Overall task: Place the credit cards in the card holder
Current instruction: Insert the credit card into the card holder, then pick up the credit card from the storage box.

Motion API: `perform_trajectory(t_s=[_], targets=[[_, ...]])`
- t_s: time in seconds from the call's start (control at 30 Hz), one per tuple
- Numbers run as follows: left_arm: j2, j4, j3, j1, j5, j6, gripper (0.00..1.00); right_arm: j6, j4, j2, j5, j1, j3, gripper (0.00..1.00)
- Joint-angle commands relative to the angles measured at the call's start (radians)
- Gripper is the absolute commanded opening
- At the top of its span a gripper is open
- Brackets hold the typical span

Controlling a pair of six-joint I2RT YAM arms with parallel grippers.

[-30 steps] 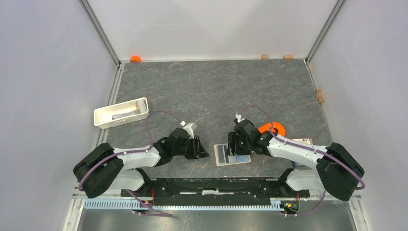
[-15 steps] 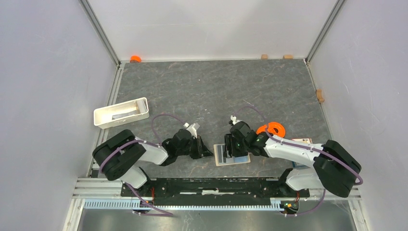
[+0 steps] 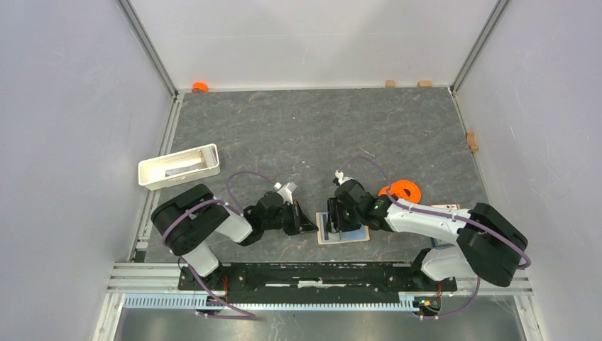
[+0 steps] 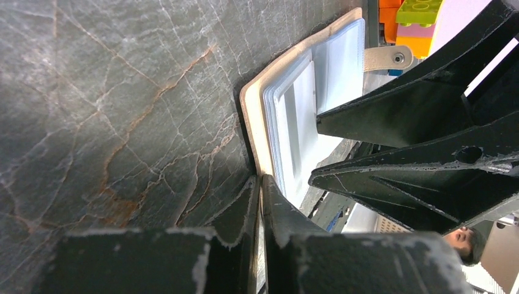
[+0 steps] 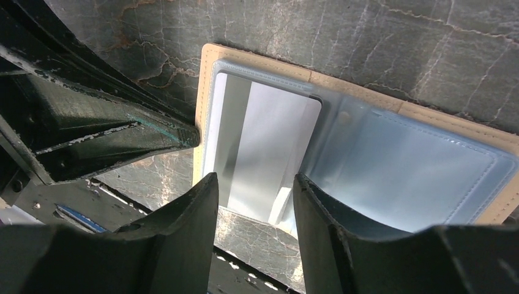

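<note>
My left gripper [image 4: 259, 181] is clamped on the card holder [image 4: 254, 128] edge to steady it; right gripper [image 5: 256, 177] stands apart astride the grey card [image 5: 269, 122], grip unclear

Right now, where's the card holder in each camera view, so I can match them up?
Top external: card holder low centre, partly under the right gripper.
Left wrist: card holder upper centre, lying open.
Right wrist: card holder from centre to right edge, open.
Shared landmark: the left gripper pinching the holder's beige edge; bottom centre in its own view, left in the right wrist view.
</note>
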Motion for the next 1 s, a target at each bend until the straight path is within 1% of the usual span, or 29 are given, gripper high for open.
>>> perform_trajectory(t_s=[0.0, 0.07, 0.13, 0.2, 0.27, 0.3, 0.33, 0.5, 0.57, 0.63, 0.73, 0.8, 0.87, 0.97], targets=[[0.011, -0.027, -0.008, -0.011, -0.016, 0.001, 0.1, 0.007, 0.077, 0.009, -0.025, 0.022, 0.062, 0.52], [-0.007, -0.062, 0.0, -0.011, -0.022, 0.016, 0.11, -0.004, 0.047, 0.004, -0.004, 0.021, 0.08, 0.53], [-0.042, -0.132, 0.018, -0.01, -0.037, 0.042, 0.14, -0.025, 0.008, -0.01, 0.026, 0.022, 0.104, 0.54], [-0.09, -0.231, 0.043, -0.008, -0.056, 0.076, 0.21, -0.048, -0.034, -0.032, 0.068, 0.021, 0.128, 0.55], [-0.149, -0.352, 0.073, -0.003, -0.082, 0.119, 0.31, -0.081, -0.071, -0.061, 0.11, 0.02, 0.149, 0.59], [-0.18, -0.407, 0.089, 0.003, -0.095, 0.147, 0.39, -0.095, -0.084, -0.078, 0.132, 0.019, 0.157, 0.62], [-0.206, -0.47, 0.104, 0.015, -0.113, 0.171, 0.44, -0.111, -0.102, -0.092, 0.155, 0.016, 0.166, 0.64], [-0.322, -0.742, 0.188, 0.101, -0.149, 0.28, 0.59, -0.206, -0.133, -0.182, 0.223, -0.018, 0.173, 0.74], [-0.383, -0.884, 0.242, 0.136, -0.179, 0.326, 0.68, -0.255, -0.127, -0.217, 0.233, -0.045, 0.17, 0.79], [-0.44, -1.023, 0.322, 0.173, -0.217, 0.384, 0.77, -0.302, -0.113, -0.258, 0.235, -0.075, 0.168, 0.87], [-0.49, -1.258, 0.464, 0.266, -0.285, 0.471, 0.91, -0.371, -0.072, -0.324, 0.215, -0.126, 0.148, 0.95], [-0.485, -1.38, 0.563, 0.348, -0.326, 0.533, 0.94, -0.402, -0.05, -0.359, 0.199, -0.155, 0.135, 0.98], [-0.453, -1.477, 0.656, 0.44, -0.369, 0.591, 0.94, -0.424, -0.035, -0.382, 0.19, -0.177, 0.123, 0.98], [-0.391, -1.534, 0.762, 0.588, -0.365, 0.65, 0.91, -0.437, -0.007, -0.394, 0.148, -0.201, 0.102, 0.98]])
